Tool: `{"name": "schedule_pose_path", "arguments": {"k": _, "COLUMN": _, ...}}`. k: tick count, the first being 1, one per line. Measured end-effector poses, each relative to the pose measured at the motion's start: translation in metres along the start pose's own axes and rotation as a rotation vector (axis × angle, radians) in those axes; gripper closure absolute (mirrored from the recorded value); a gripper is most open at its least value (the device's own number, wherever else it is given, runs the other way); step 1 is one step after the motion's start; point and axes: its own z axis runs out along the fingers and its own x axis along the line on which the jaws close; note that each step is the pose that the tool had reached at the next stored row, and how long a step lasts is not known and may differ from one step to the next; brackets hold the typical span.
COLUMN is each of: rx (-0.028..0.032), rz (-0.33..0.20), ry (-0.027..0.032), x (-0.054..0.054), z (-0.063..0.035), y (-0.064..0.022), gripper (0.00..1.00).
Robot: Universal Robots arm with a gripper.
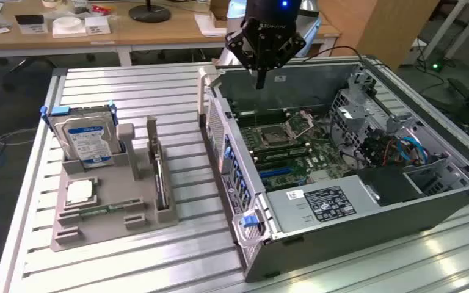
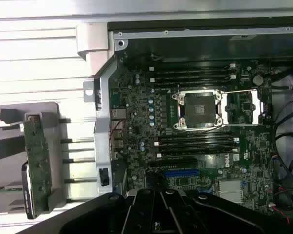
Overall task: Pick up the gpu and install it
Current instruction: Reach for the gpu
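The worktop [image 1: 178, 256] is pale silver, ribbed with long parallel grooves. The holder [image 1: 129, 189] on it is a plain mid-grey. The gpu [image 2: 36, 161] shows a green circuit board speckled with tiny silvery parts, with a black piece [image 2: 25, 192] at one end. The hard drive [image 1: 88, 137] has a blue-and-white label and bright blue side clips. The computer case [image 1: 430, 201] is dark grey. Its motherboard [image 2: 136, 112] is deep green, striped by black memory slots [image 2: 193, 75] and one vivid blue slot [image 2: 180, 172]. The power supply [image 1: 287, 213] is light grey with a black-and-white label. The claw [image 1: 260, 79] is matte black.
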Motion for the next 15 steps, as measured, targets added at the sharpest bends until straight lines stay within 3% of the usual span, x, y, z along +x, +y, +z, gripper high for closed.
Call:
{"name": "schedule_pose_path", "arguments": {"k": 7, "rx": -0.0001, "rz": 0.000, "ry": -0.0001, "x": 0.008, "z": -0.0002, "y": -0.0010, "gripper": 0.89}}
{"name": "schedule_pose_path", "arguments": {"k": 15, "rx": -0.0001, "rz": -0.001, "ry": 0.0000, "x": 0.036, "z": -0.0009, "y": -0.0057, "gripper": 0.89}}
